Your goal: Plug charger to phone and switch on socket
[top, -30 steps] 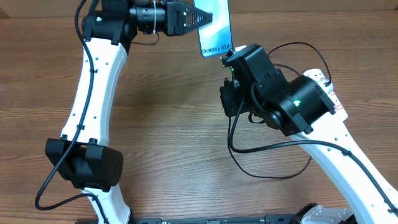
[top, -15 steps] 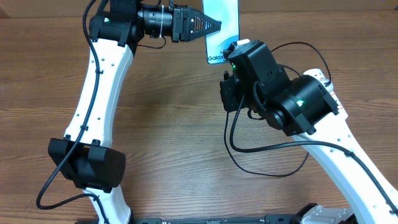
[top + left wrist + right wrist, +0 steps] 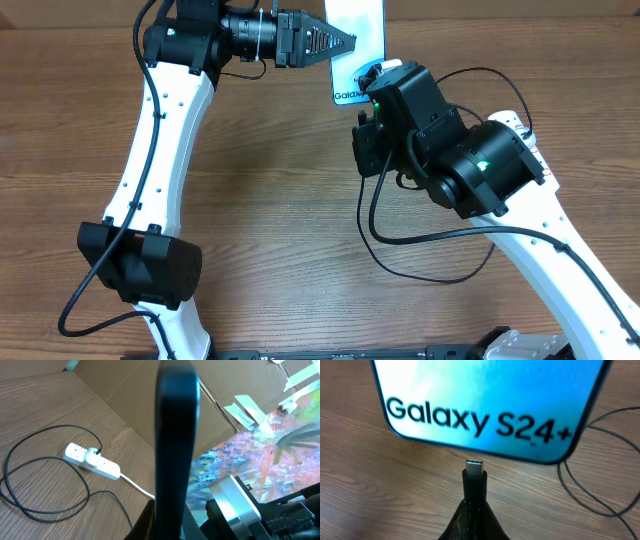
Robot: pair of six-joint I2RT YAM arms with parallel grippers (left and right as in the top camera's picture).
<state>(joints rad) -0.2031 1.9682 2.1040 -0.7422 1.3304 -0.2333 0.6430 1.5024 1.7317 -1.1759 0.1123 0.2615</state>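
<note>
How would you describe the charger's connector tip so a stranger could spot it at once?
Find the phone with big "Galaxy S24+" lettering, held above the table. Just under its bottom edge, the right hand pinches a short black stub: the connector tip. Its silver metal end points at the phone, unlike the loose black cable nearby.

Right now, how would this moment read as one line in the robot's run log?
left jaws: shut on phone | right jaws: shut on charger connector | connector: facing phone's bottom edge, not inserted | socket: on table
</note>
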